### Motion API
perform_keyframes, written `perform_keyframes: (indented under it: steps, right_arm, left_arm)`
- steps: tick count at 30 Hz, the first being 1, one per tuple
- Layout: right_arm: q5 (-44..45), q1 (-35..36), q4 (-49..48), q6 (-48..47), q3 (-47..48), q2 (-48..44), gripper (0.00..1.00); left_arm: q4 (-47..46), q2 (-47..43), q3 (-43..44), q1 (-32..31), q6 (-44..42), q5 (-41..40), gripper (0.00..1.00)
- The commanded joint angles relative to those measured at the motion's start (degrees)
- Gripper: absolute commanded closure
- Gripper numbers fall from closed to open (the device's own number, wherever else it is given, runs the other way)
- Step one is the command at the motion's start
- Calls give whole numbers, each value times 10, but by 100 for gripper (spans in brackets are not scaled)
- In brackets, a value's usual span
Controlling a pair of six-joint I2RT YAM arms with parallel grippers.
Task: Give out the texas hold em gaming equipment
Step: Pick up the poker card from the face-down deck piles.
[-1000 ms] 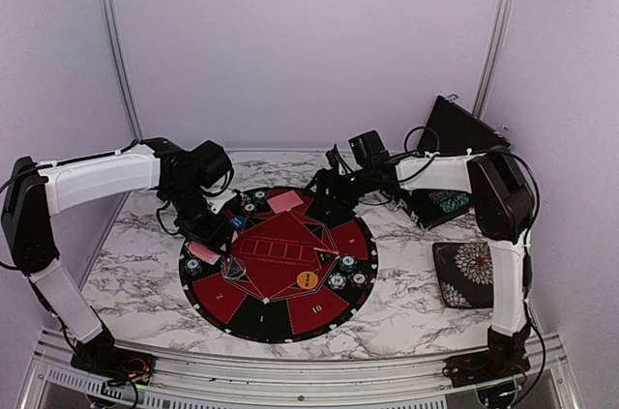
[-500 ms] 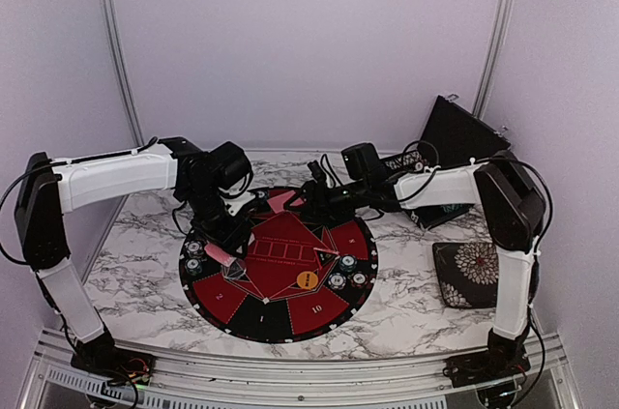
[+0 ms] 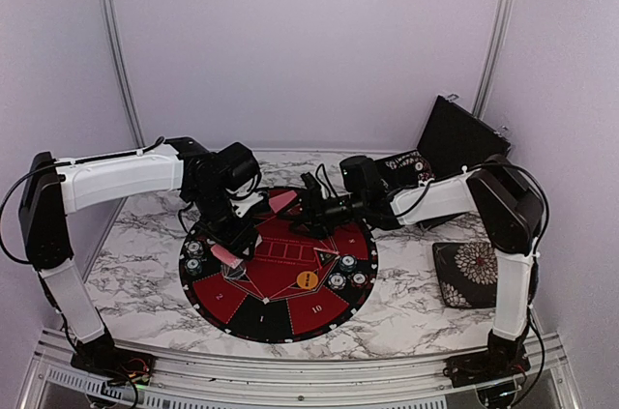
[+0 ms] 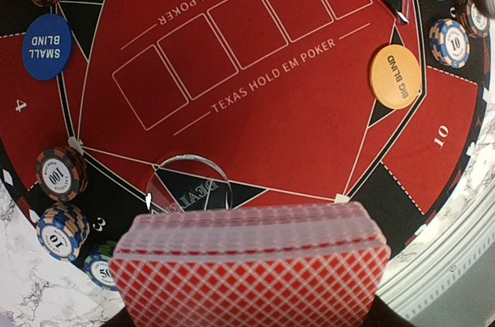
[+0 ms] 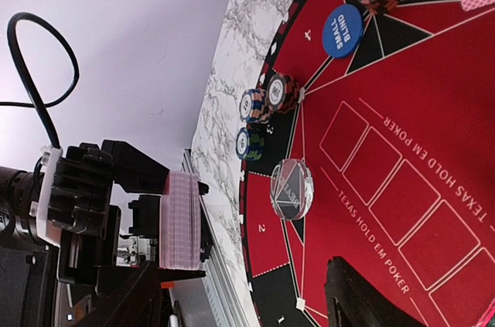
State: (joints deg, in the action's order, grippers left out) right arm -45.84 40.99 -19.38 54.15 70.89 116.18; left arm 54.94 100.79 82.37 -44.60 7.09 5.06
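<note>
The left gripper (image 3: 232, 252) is holding a deck of cards (image 4: 251, 265) with red patterned backs, with its two fingers pressing on the sides of the deck, above the left part of the round poker mat (image 3: 253, 317). In the right wrist view the same deck (image 5: 181, 220) is standing between the black fingers of the left gripper, hanging in the air near the mat's edge. The right gripper (image 3: 308, 211) is reaching over the far side of the mat, close to one pink-backed card (image 3: 281, 199) that is lying there; its jaws are standing partly apart, and I cannot tell if they are touching anything. On the mat, the blue small blind disc (image 4: 46, 46) is lying at the left side and the orange big blind disc (image 4: 395, 76) is lying at the right side. A clear round dealer button (image 4: 189, 184) is lying just in front of the deck. Small stacks of poker chips (image 4: 62, 174) are sitting along the left rim of the mat, and other chip stacks (image 4: 450, 42) are sitting near the right rim. A dark flower-patterned tray (image 3: 464, 273) is resting on the marble table (image 3: 406, 317) at the right, and a black case (image 3: 455, 138) is standing open behind it.
</note>
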Motion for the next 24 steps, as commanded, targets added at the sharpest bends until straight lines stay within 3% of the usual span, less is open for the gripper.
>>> perform_keyframes:
  steps: [1, 8, 24]
  right_arm:
    - [-5, 9, -50, 32, -10, -19, 32]
    - [-6, 17, -77, 57, -16, -16, 37]
    - [-16, 47, -79, 71, 37, 30, 38]
  left_arm:
    - [15, 3, 18, -3, 3, 3, 53]
    - [15, 4, 19, -7, 0, 4, 53]
    - [15, 7, 22, -11, -5, 9, 53]
